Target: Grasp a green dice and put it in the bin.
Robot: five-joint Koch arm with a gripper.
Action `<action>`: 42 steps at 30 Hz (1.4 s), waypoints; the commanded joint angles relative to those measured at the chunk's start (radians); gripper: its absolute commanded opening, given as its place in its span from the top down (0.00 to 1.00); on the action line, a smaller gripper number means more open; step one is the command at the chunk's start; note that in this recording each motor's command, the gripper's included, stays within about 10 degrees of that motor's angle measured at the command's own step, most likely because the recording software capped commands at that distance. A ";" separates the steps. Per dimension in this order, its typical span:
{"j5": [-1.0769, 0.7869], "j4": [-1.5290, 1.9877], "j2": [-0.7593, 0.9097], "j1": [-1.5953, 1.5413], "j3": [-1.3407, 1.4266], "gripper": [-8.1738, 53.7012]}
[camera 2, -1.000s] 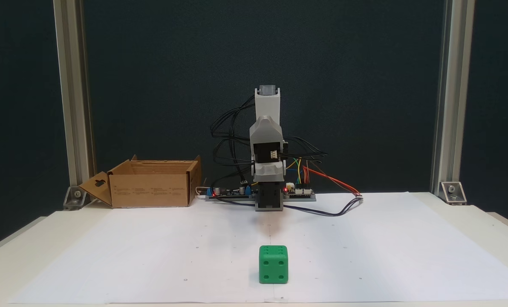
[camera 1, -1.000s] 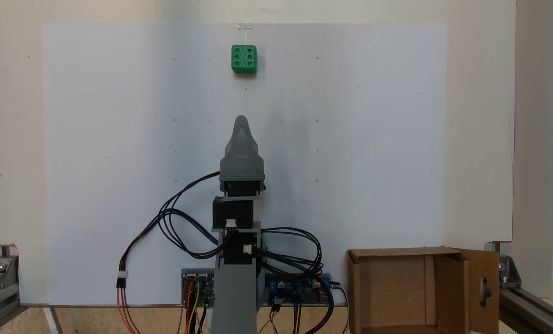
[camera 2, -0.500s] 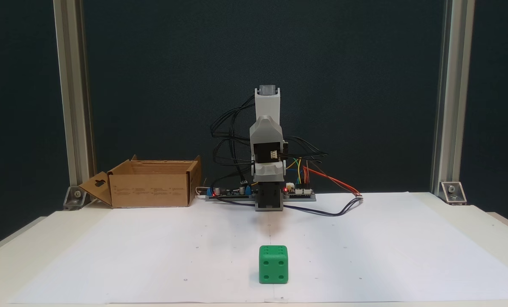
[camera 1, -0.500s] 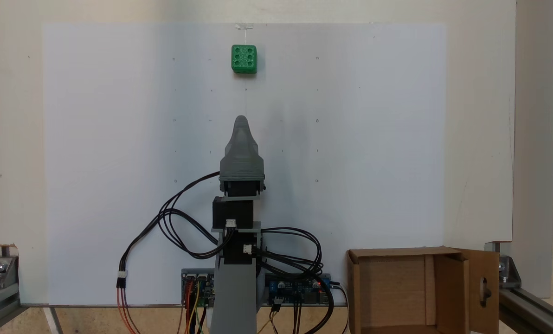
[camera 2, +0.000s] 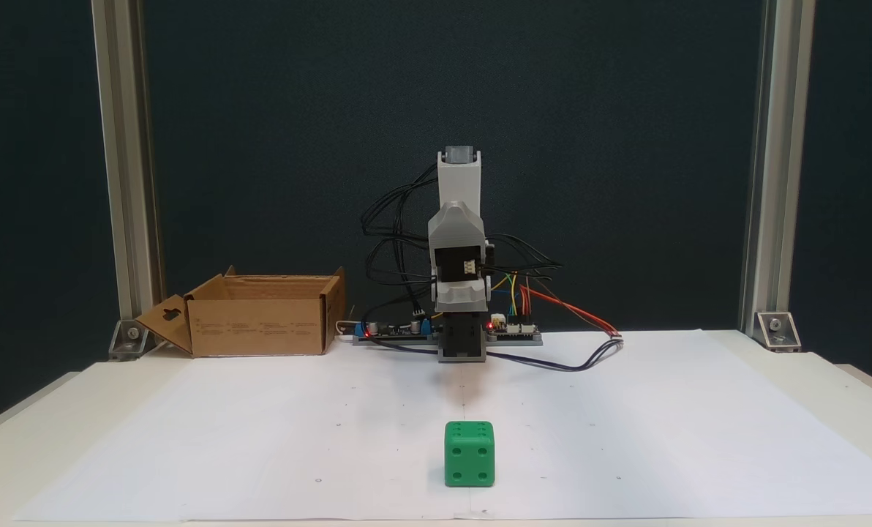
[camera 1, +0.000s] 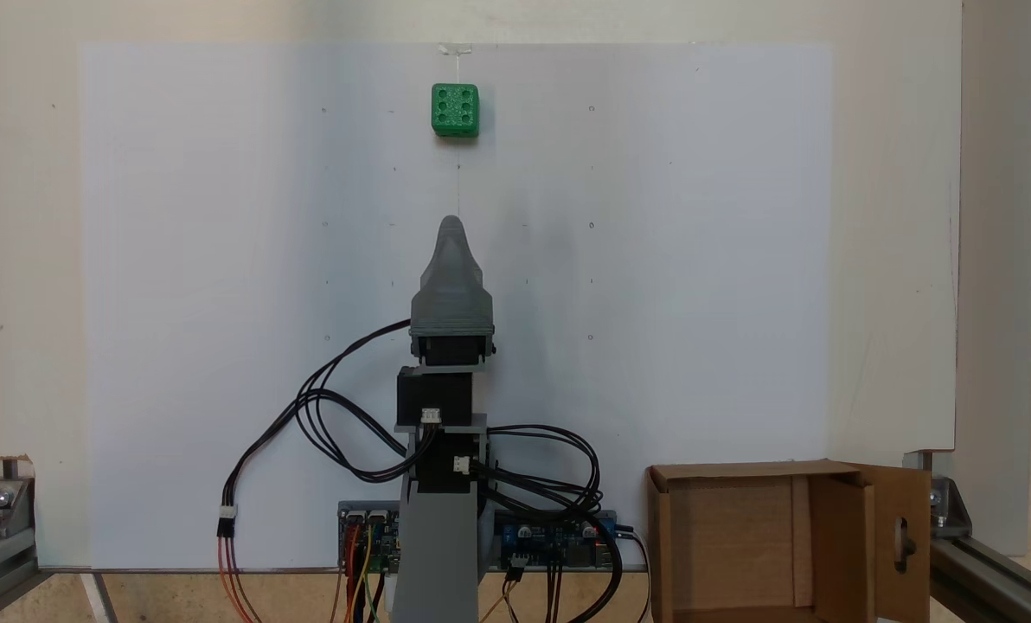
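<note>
Green dice (camera 1: pixel 455 110) sits alone on the white paper sheet (camera 1: pixel 178 260), near the sheet's far edge from the arm's base in the top-down fixed view; six-pip face up. In the front-on fixed view the same dice (camera 2: pixel 470 454) is in the foreground, four-pip face toward the camera, flat on the sheet (camera 2: pixel 663 439), square to it.

Gripper (camera 1: pixel 451 223): grey, tapering to a single visible tip, pointing toward the dice along the sheet's centre line. Well apart from the dice, bare paper between them. Only one tip can be made out from above, and from the front the gripper (camera 2: pixel 462 359) is seen end-on and low by the base, so whether the jaws are parted or closed cannot be told. Nothing is seen held.

Arm folded up over its base; black cables (camera 1: pixel 325 415) loop off to the left in the top-down view. Circuit boards (camera 2: pixel 513 329) at the base, with red lights lit.

Bin (camera 1: pixel 835 519): brown cardboard box, open top, at the lower right corner in the top-down view; one flap with a slot cut-out hangs outward. In the front-on view the bin (camera 2: pixel 257 326) stands at rear left, beside the base, well apart from the dice.
</note>
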 commanded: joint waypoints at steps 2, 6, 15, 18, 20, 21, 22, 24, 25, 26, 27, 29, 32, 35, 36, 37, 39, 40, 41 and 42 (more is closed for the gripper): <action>-0.054 0.149 0.107 0.015 -0.077 0.18; -0.054 0.438 0.106 0.084 -0.271 0.17; -0.052 1.049 -0.028 0.091 -0.658 0.19; -0.049 1.245 -0.118 0.084 -0.772 0.19; -0.040 1.408 -0.199 0.078 -0.868 0.19; -0.040 1.459 -0.229 0.075 -0.908 0.19; -0.037 1.513 -0.259 0.072 -0.950 0.19; -0.012 1.624 -0.314 0.067 -1.031 0.19; -0.003 1.678 -0.342 0.064 -1.074 0.19; 0.003 1.735 -0.367 0.060 -1.112 0.19; 0.006 1.782 -0.391 0.055 -1.150 0.19; 0.017 1.844 -0.434 0.038 -1.212 0.19; 0.035 1.933 -0.485 0.031 -1.293 0.19; 0.054 2.014 -0.541 0.018 -1.379 0.19; 0.055 2.062 -0.571 0.018 -1.427 0.19; 0.061 2.114 -0.607 0.018 -1.482 0.19; 0.071 2.207 -0.678 0.021 -1.591 0.19; 0.077 2.246 -0.707 0.021 -1.634 0.19; 0.083 2.284 -0.735 0.020 -1.678 0.19; 0.091 2.316 -0.765 0.020 -1.723 0.19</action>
